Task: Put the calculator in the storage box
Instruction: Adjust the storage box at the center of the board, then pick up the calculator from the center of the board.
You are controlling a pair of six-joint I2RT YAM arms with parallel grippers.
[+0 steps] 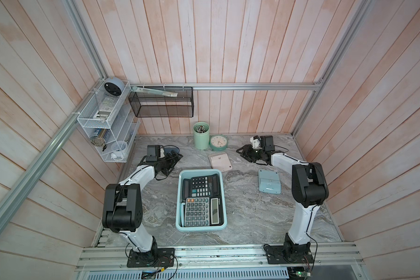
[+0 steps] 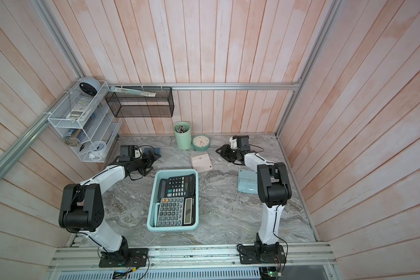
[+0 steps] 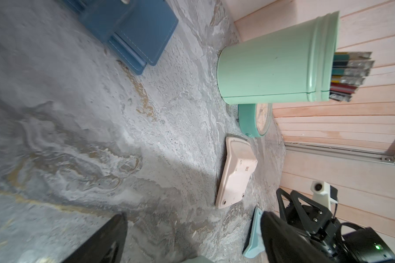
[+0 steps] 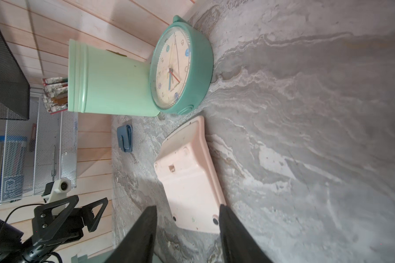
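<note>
Right wrist view: we see the right gripper (image 4: 188, 206) with fingers (image 4: 144, 230) apart and empty, the pink calculator (image 4: 187, 177) lying face-down just ahead. Our left gripper (image 3: 193, 215) gapes wide, holding nothing. That calculator lies outside the storage box (image 1: 200, 171), just beside its far corner.

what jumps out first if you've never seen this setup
The light aqua storage box at the centre of the table catches the eye first, with a black calculator and a grey calculator already inside it. Behind it a pink calculator lies face down, and a light blue calculator lies face down nearer the right arm.
</note>
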